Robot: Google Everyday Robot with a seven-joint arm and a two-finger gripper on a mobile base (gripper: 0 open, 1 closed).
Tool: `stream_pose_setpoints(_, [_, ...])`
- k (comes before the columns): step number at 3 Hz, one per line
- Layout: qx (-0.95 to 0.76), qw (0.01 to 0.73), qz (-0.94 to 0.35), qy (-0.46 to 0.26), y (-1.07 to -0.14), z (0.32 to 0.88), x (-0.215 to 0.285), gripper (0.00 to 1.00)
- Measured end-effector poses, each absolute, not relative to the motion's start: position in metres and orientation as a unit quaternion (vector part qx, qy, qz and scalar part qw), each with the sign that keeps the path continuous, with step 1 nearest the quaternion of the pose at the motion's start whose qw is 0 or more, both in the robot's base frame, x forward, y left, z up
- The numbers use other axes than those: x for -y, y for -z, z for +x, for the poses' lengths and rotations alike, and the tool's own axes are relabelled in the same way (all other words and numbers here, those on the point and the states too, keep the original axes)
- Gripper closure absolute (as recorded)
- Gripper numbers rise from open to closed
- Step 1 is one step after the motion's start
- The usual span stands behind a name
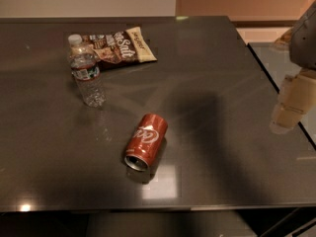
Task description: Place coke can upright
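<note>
The coke can [146, 141] is a small red can with white script. It lies on its side near the middle front of the dark table [222, 147], with its silver end facing the front edge. My gripper [290, 107] hangs at the right edge of the view, above the table's right side. It is well to the right of the can and apart from it. It holds nothing that I can see.
A clear plastic water bottle [86, 73] stands upright at the back left. A brown snack bag [118, 47] lies flat just behind it. A second surface [286, 63] adjoins the table's right edge. A wall runs along the back.
</note>
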State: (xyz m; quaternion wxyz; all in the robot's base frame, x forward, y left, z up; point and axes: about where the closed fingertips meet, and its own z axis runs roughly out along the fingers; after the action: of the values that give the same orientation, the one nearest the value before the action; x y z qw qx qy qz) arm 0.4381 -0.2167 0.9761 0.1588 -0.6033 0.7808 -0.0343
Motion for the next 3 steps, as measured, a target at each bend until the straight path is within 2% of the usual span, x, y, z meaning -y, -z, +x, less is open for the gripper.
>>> stream_pose_setpoints(2, [-0.765, 0.16, -0.624, 0.027, -0.979, 0.442, 0.207, 0.0])
stream_pose_setpoints(3, [-0.719, 0.172, -0.674, 0.009, -0.984, 0.449, 0.173, 0.0])
